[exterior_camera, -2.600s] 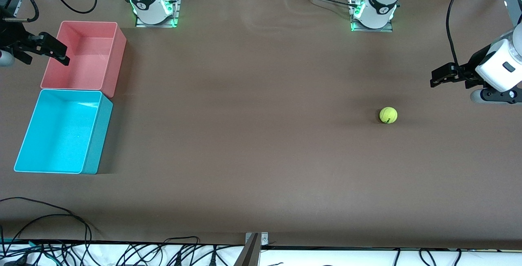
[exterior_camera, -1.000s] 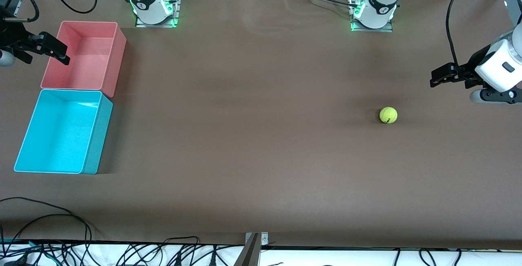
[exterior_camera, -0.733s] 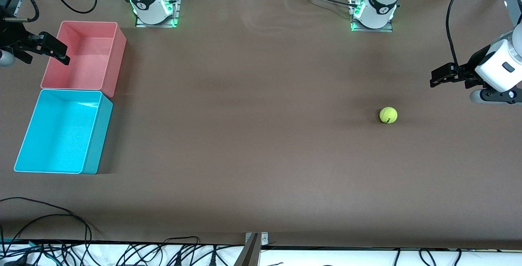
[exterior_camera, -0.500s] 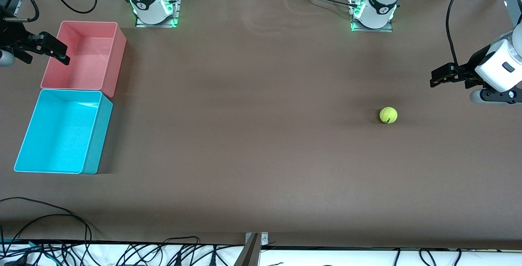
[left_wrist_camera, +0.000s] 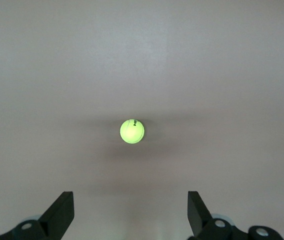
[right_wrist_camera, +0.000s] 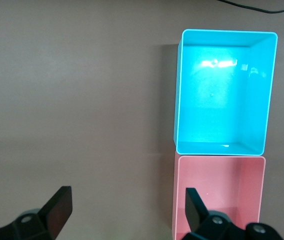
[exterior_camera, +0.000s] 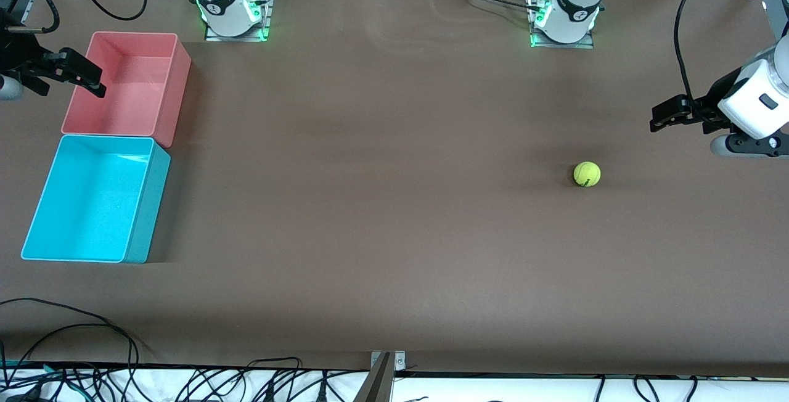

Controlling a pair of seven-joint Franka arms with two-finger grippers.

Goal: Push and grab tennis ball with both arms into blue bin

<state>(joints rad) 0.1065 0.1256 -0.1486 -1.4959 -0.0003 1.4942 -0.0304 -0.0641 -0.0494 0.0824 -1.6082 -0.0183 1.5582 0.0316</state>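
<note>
The tennis ball [exterior_camera: 587, 174] lies on the brown table toward the left arm's end; it also shows in the left wrist view [left_wrist_camera: 131, 131]. My left gripper [exterior_camera: 662, 117] hangs open and empty above the table near that end, apart from the ball [left_wrist_camera: 130, 210]. The blue bin [exterior_camera: 92, 198] stands empty at the right arm's end, also in the right wrist view [right_wrist_camera: 224, 92]. My right gripper [exterior_camera: 83, 78] is open and empty over the outer rim of the pink bin [right_wrist_camera: 127, 210].
The pink bin [exterior_camera: 126, 84] stands against the blue bin, farther from the front camera; it also shows in the right wrist view [right_wrist_camera: 219, 195]. Cables [exterior_camera: 74, 340] lie along the table's front edge. The arm bases [exterior_camera: 231, 4] stand at the back.
</note>
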